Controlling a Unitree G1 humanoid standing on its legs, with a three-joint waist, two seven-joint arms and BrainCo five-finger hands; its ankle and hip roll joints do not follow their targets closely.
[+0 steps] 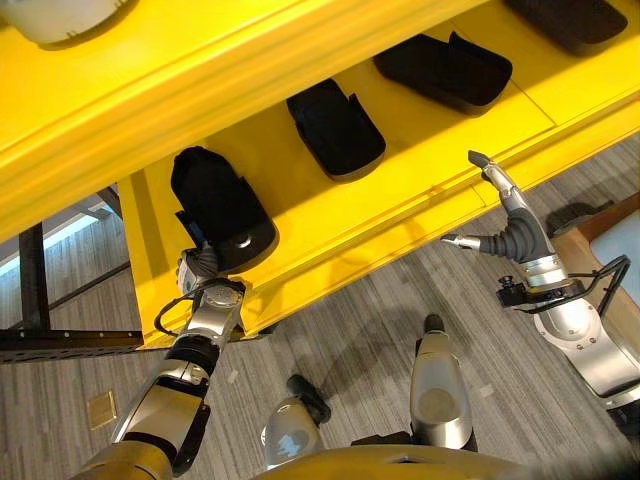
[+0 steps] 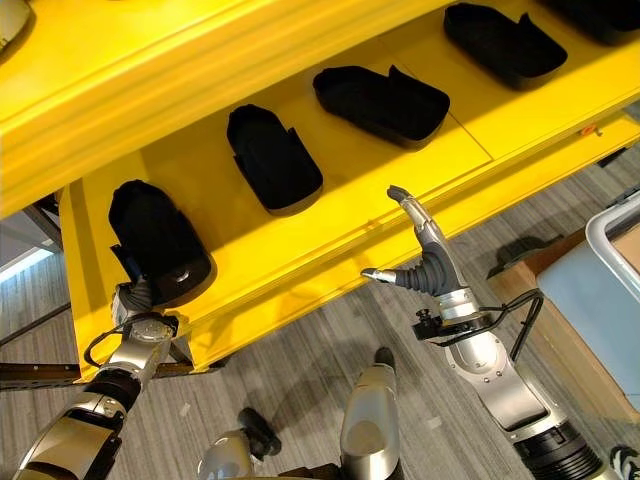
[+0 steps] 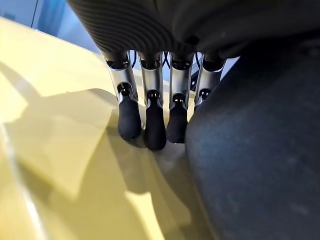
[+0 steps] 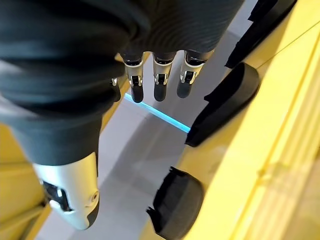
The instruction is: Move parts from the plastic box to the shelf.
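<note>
Left hand setting a part on the shelf

Your left hand (image 1: 200, 268) holds the leftmost black part (image 1: 218, 208) on the yellow shelf (image 1: 420, 205); your right hand (image 2: 415, 262) hangs empty and relaxed. Four more parts lie placed; bare shelf remains near the front edge.

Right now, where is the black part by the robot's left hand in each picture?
Left eye: the part lies at the shelf's left end, just above the left hand.
Right eye: far left, same spot.
Left wrist: the dark mass beside the fingers.
Right wrist: cannot tell which black part it is.
Shared landmark: the yellow shelf.
</note>
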